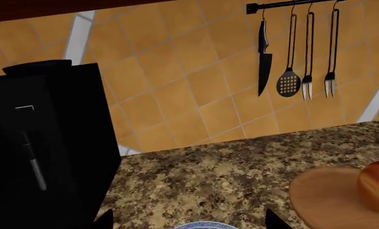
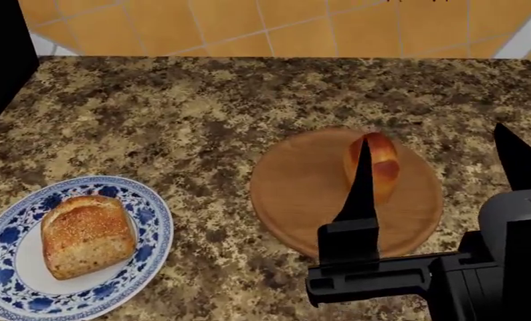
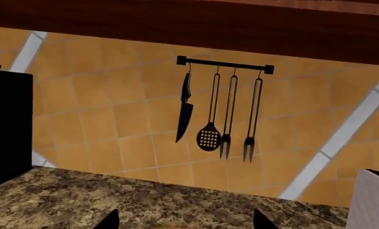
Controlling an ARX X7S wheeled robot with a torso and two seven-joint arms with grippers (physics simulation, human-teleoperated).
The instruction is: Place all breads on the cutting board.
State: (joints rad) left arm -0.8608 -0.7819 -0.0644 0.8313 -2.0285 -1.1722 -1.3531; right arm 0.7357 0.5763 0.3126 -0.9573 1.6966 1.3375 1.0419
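The seeded tan-brown loaf (image 2: 85,234) lies on a blue-and-white patterned plate (image 2: 150,221) at the left. The glossy golden-orange roll (image 2: 383,164) stands on the round brown wooden disc (image 2: 292,187) in the middle; it also shows in the left wrist view (image 1: 377,185). The disc is the cutting board. My right gripper (image 2: 439,170) is open and empty, its fingers either side of the disc's right half, one finger in front of the roll. My left gripper (image 1: 189,222) is open and empty over the plate's rim (image 1: 205,224).
A speckled granite counter (image 2: 203,100) runs back to an orange tiled wall. A tall black appliance (image 1: 43,143) stands at the left. A rail with a knife and utensils (image 3: 218,112) hangs on the wall. A white object (image 3: 371,200) sits at the right.
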